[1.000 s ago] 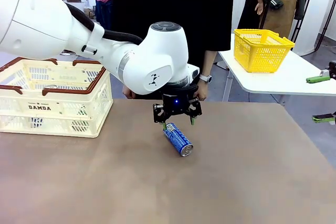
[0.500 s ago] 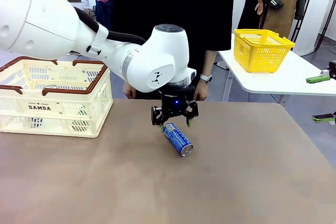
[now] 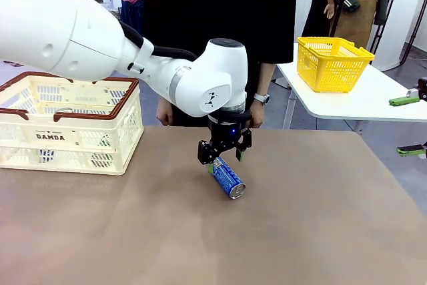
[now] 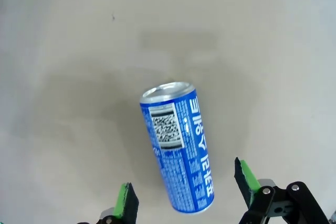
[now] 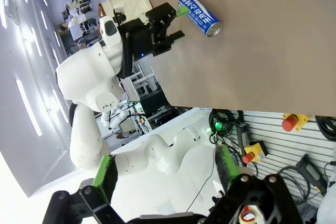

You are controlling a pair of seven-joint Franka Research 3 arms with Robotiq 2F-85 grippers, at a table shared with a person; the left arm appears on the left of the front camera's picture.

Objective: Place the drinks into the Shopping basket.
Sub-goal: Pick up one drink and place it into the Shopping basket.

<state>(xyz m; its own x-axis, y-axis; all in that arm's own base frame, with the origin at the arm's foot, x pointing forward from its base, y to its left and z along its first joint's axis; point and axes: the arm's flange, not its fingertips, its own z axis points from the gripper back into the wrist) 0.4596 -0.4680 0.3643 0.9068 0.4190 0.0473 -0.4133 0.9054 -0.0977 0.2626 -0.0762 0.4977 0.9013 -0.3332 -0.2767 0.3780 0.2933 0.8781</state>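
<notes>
A blue drink can (image 3: 229,179) with white lettering lies on its side on the brown table, silver top toward the robot. My left gripper (image 3: 225,162) hangs just over its far end, open. In the left wrist view the can (image 4: 178,153) lies lengthwise, its near end between the green pads (image 4: 126,200), which do not touch it. The cream Shopping basket (image 3: 67,125) with the brown rim stands at the table's left. My right gripper (image 5: 165,174) is open and holds nothing, far from the can (image 5: 199,15).
A person in black stands at the far edge, hands (image 3: 257,115) hanging just behind my left gripper. A yellow mesh basket (image 3: 333,63) sits on a separate white table at the right. The brown table has free room around the can.
My left gripper has shifted a little to the right, turned at the wrist and come lower over the can's far end. The can has not moved.
</notes>
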